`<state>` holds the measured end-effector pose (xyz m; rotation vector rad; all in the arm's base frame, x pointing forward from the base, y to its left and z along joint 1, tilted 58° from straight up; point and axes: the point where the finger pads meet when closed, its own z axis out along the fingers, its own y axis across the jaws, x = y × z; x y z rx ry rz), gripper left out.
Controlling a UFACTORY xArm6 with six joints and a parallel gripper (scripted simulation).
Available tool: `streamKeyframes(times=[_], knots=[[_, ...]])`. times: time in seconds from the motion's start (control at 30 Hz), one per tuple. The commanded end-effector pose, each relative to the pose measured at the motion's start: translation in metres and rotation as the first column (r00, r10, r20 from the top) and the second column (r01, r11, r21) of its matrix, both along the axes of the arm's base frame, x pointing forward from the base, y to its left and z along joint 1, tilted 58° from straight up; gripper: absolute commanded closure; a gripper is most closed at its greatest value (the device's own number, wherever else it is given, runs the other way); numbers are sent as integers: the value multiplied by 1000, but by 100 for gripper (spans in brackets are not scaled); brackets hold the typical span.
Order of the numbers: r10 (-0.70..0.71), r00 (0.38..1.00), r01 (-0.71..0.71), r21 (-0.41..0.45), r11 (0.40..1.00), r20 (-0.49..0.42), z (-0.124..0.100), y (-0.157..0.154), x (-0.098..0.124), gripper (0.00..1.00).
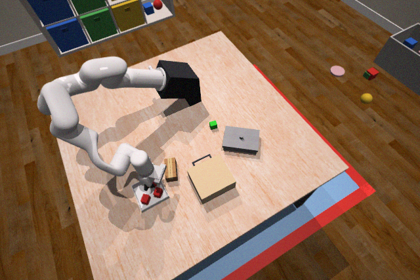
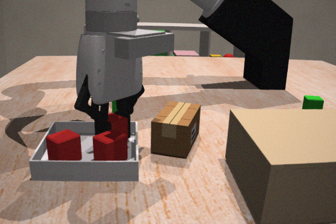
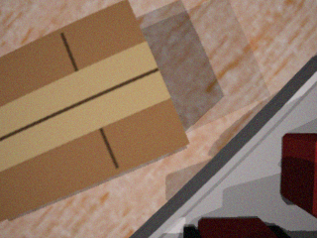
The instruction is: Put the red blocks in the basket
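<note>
My gripper (image 1: 149, 187) (image 2: 116, 128) is shut on a red block (image 2: 119, 124) (image 3: 230, 228), low inside the back part of the basket (image 1: 155, 204) (image 2: 84, 171) (image 3: 223, 156). Whether the block touches the floor is hidden. Two more red blocks (image 1: 145, 199) (image 2: 109, 149) lie in the basket's front part; one also shows at the wrist view's right edge. The light wooden cabinet (image 1: 212, 176) (image 2: 303, 135) has its handle (image 1: 201, 159) on the far side; its drawer front is hidden. The metal box (image 1: 240, 151) has its lid (image 1: 233, 136) on, seemingly level.
A brown cardboard box (image 1: 171, 168) (image 2: 176, 129) (image 3: 84, 89) stands between the basket and the cabinet, close to the basket. A green block (image 1: 212, 124) (image 2: 313, 103) lies near the metal box. Another green thing (image 2: 114, 106) shows partly behind the fingers.
</note>
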<state>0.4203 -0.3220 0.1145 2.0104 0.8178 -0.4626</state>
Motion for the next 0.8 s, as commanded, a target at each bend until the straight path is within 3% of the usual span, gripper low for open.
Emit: streamKeyframes(times=[0.0,0.6,0.63,0.77], knots=[[2,1000,-2,0,1000,2,0,0,1,100],[2,1000,-2,0,1000,2,0,-1,1,100],[2,1000,-2,0,1000,2,0,-1,1,41],[2,1000,-2,0,1000,2,0,-1,1,41]])
